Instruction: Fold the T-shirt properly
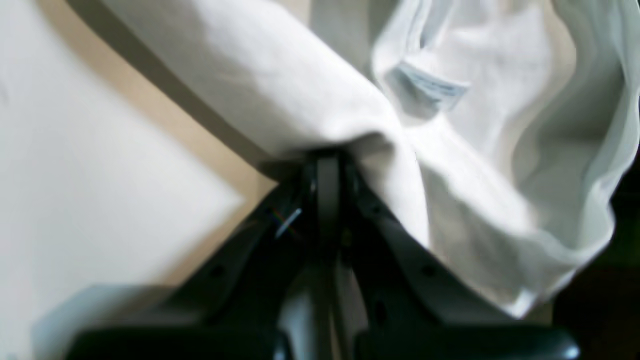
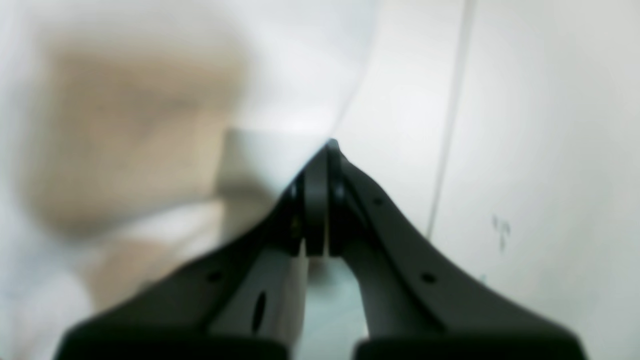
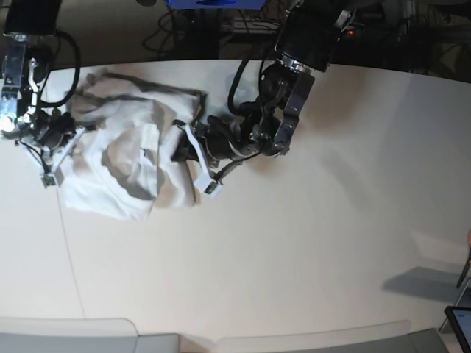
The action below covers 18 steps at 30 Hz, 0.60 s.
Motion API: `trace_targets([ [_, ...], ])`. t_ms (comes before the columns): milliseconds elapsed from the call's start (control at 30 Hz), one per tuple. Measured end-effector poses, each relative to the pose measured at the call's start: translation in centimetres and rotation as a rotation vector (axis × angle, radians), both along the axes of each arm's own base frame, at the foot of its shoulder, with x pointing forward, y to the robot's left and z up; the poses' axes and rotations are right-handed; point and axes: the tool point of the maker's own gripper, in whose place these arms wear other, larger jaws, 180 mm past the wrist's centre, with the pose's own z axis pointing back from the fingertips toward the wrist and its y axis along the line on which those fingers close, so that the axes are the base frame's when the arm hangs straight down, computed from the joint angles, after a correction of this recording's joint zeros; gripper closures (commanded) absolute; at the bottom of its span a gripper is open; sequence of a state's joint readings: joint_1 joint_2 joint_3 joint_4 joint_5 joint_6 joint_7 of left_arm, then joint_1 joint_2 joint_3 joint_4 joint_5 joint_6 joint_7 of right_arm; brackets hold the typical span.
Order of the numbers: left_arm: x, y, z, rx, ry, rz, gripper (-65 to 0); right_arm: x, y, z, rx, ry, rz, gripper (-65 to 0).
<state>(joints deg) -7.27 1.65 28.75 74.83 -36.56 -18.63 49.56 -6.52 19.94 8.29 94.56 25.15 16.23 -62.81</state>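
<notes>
Mid-fold: left gripper [image 1: 327, 160] and right gripper [image 2: 330, 147] each clamp the wrinkled white cotton T-shirt [image 3: 125, 158]; next, a level, coordinated carry-over.

You had two black arms with blocky housings [image 3: 307, 33] and looping black cables [image 3: 239, 81] along them. A small red light showed on the left arm's upper housing. White camera brackets sat near each wrist [image 3: 207, 180]. Each matte-black, curved two-fingered gripper, left [image 1: 327, 165] and right [image 2: 327, 150], carried small round screw holes along its flaring fingers [image 2: 395, 235].
</notes>
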Motion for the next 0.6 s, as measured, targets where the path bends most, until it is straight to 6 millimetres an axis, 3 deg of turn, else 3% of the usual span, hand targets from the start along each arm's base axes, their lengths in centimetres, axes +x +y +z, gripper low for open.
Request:
trace_targets([
  [233, 2.0, -0.3, 0.2, -0.003, -0.014, 0.015, 0.0, 2.4, 0.7, -0.2, 0.001, 0.000, 0.023, -1.0],
  [400, 3.3, 0.0, 0.7, 0.024, -0.034, 0.013, 0.0, 4.5, 1.2, 1.1, 0.009, -0.042, 0.035, -1.0],
  [600, 6.5, 1.3, 1.0, 0.091, -0.049, 0.038, 0.0, 7.4, 1.0, 2.7, 0.027, -0.093, 0.028, -1.0],
])
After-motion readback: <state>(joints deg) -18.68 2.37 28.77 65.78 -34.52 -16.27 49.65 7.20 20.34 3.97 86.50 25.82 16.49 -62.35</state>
